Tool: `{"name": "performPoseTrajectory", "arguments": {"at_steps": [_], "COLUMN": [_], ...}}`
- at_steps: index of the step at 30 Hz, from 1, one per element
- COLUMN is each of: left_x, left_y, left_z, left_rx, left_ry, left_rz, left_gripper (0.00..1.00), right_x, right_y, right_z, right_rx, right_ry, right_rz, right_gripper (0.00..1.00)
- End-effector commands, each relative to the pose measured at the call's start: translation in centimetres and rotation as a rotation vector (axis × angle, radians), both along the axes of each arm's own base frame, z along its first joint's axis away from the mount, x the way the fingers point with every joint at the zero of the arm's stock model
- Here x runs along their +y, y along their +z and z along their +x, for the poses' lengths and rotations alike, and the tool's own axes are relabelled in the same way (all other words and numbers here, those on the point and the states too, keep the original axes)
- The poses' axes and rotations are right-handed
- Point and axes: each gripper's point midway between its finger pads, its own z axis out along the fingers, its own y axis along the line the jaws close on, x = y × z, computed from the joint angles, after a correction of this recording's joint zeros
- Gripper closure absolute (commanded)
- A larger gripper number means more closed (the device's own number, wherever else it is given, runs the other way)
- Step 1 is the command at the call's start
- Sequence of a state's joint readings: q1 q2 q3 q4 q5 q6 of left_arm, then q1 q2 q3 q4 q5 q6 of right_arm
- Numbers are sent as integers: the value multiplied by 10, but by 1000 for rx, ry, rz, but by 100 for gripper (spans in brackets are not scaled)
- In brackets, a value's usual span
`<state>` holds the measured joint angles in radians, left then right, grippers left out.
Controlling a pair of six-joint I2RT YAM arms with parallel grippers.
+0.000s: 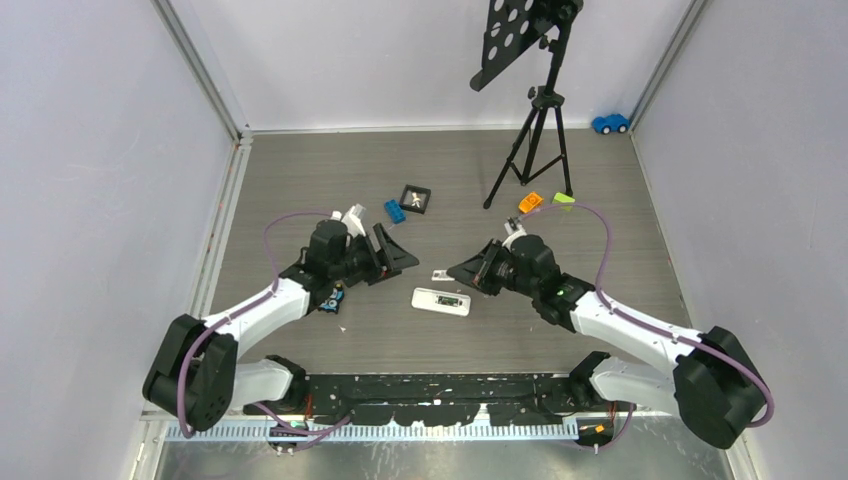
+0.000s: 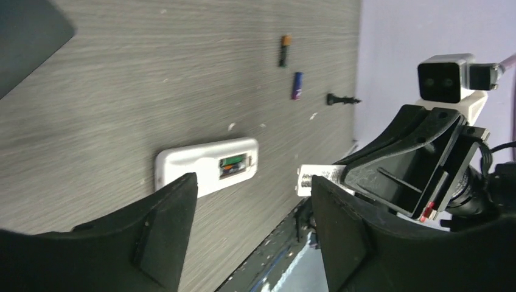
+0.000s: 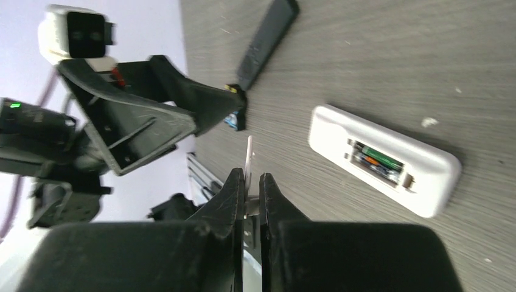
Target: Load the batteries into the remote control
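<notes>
I hold my left claw [image 2: 254, 184] wide and empty; my right claw [image 3: 251, 182] pinches a thin white lid [image 3: 249, 157]. The white plastic remote [image 1: 441, 301] lies toward the table's [image 1: 300, 170] front edge, green batteries [image 2: 233, 164] inside. Tilted, the lid may jam.

The remote control [image 2: 201, 164] was white, like the cover [image 2: 316, 176]; its loaded batteries [image 2: 232, 164] showed green and orange. One loose battery [image 2: 283, 50] was black with orange, a second battery [image 2: 297, 85] purple-blue. The bench [image 2: 122, 91] was grey wood-grain.
</notes>
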<state>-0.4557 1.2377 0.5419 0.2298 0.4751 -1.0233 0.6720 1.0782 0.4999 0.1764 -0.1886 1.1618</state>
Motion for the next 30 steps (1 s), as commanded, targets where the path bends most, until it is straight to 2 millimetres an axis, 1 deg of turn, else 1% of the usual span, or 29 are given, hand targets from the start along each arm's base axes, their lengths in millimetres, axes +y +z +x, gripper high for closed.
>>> {"name": "performPoseTrajectory", "arguments": {"at_steps": [1, 2, 4, 5, 7, 10, 14, 20, 23, 30], "left_x": [27, 29, 31, 31, 32, 29, 25, 21, 19, 14], "left_y": [-26, -29, -36, -40, -50, -62, -72, -76, -77, -81], "left_z": [-9, -10, -14, -16, -21, -27, -30, -27, -25, -23], "left_rx": [-20, -19, -10, 2, 30, 65, 99, 104, 96, 102], "left_ry": [11, 8, 0, -6, -17, -30, -40, -38, -40, -45], "left_rz": [203, 217, 230, 233, 236, 217, 205, 189, 182, 150], "left_gripper": [34, 39, 46, 51, 56, 56, 53, 47, 47, 52], "right_x": [-1, 1, 1, 1, 0, -3, -5, -6, -3, 1], "right_y": [-30, -36, -45, -50, -57, -65, -69, -81, -85, -82], "right_z": [-13, -15, -18, -18, -19, -17, -11, -6, -6, -1], "right_rx": [65, 79, 102, 108, 112, 106, 64, 53, 52, 30], "right_ry": [83, 94, 108, 112, 114, 104, 82, 83, 96, 95], "right_rz": [-101, -106, -123, -135, -154, -176, -181, -226, -221, -197], "right_gripper": [100, 100, 100, 100, 100, 100, 100, 100, 99, 100]}}
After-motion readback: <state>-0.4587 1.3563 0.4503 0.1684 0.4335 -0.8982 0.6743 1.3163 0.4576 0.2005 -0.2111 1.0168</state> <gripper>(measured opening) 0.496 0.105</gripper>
